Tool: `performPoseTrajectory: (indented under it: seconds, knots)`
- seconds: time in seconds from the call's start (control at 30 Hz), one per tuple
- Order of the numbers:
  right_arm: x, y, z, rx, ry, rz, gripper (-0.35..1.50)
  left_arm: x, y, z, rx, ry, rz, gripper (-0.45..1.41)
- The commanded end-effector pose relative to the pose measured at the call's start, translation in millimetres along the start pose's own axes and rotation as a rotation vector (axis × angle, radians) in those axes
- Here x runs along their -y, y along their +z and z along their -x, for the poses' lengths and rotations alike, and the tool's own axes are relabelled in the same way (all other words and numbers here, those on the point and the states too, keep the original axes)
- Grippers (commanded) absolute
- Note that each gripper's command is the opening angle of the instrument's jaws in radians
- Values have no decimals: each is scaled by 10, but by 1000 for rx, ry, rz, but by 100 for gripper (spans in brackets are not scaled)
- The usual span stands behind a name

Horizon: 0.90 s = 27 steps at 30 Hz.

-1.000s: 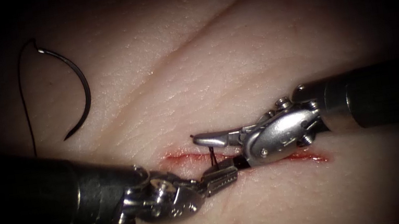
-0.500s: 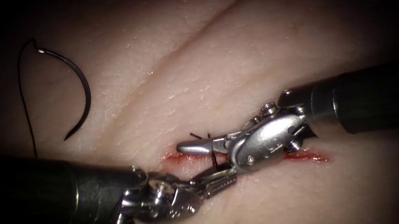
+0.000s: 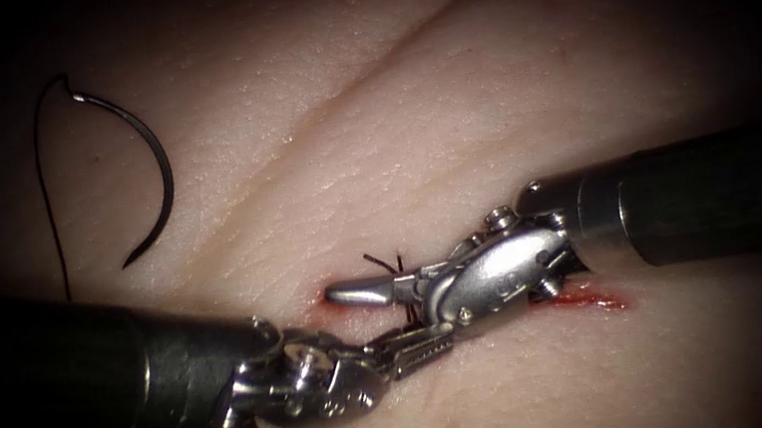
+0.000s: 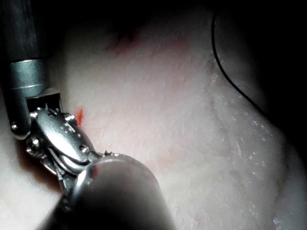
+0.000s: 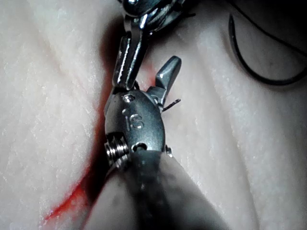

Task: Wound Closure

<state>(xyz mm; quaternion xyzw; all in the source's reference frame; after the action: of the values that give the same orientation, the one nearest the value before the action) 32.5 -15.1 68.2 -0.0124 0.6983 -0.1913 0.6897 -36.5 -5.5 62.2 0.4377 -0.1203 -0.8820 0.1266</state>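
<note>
Needle lies free on the tissue, far and well left of the cut, in neither of our tools and not in the tissue; thread trails from its end toward the near edge. At the cut, short dark thread ends stand up between the tools. Our right tool has moved leftward over the last second, its jaws parted around that strand, holding nothing we can see. Our left tool sits just near of it; we cannot tell whether it grips thread. We judge the work to be at the knot's thread ends. Any next move calls for the strand to sit squarely between the blades.
</note>
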Motion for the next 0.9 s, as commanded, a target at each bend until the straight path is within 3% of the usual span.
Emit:
performPoseTrajectory:
  seconds: [0.03,0.17,0.23,0.3,0.33,0.37,0.77,0.8,0.87,0.9]
  knots:
    - [0,7,3,-3,1,4,116,-5,8,-1,1,0,0,-45]
    - [-1,12,2,-5,6,4,115,-7,10,-2,3,-5,2,-45]
    - [0,13,2,-8,4,3,100,-7,10,-2,2,-5,2,-45]
    - [1,12,3,-8,9,1,59,-7,10,-2,1,-4,2,-45]
    - [1,11,3,-10,8,3,0,-7,9,-2,1,-10,2,-45]
    - [2,10,3,-8,8,-6,-35,-7,9,-2,1,-10,2,-45]
    - [11,3,5,22,23,-14,-32,-9,4,-3,-6,-19,5,-45]
    - [11,1,4,33,41,-11,17,-10,1,-2,-9,-23,7,-45]
    - [11,-4,2,55,78,-4,89,-14,-9,-1,-14,-24,14,-45]
    - [11,-9,0,58,98,9,105,-16,-18,1,-15,-28,8,-45]
